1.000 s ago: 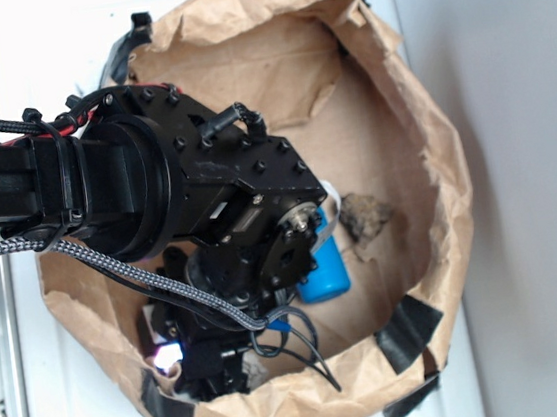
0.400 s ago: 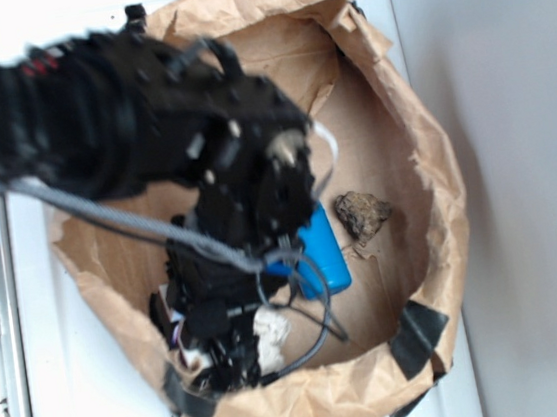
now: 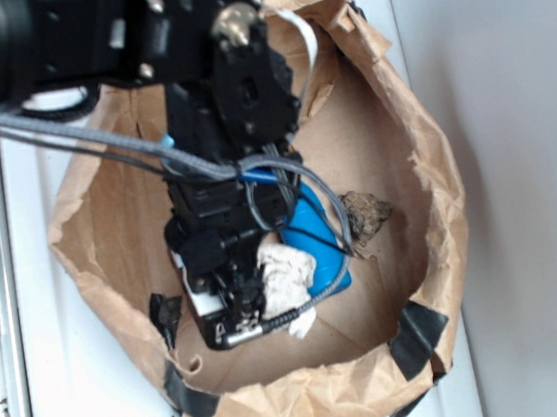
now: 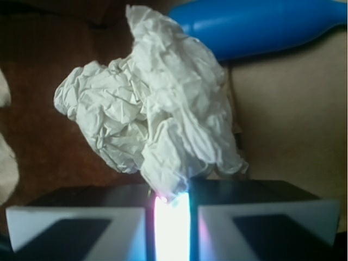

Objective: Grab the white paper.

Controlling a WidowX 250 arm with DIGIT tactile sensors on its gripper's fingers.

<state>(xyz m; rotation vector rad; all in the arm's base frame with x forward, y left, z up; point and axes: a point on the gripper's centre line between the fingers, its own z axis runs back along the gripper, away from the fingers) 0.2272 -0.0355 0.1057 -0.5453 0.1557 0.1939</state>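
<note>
1. Since a second ago, when the arm hid the wad almost wholly, we note the gripper has swung and lifted, and the white paper has come into plain sight with it.
2. We record the white paper pinched at its lower fold between jaws pressed nearly together, only a bright slit showing between them in the wrist view.
3. We place it near the lower rim of the brown paper bag, just beside the blue bottle; whether it has cleared the bag floor we cannot quite tell.
4. We list the brown lump past the bottle, toward the bag's right wall, untouched.
5. We judge the grab made; what remains is holding firm, as so thin a pinch on a loose fold may slip.
</note>
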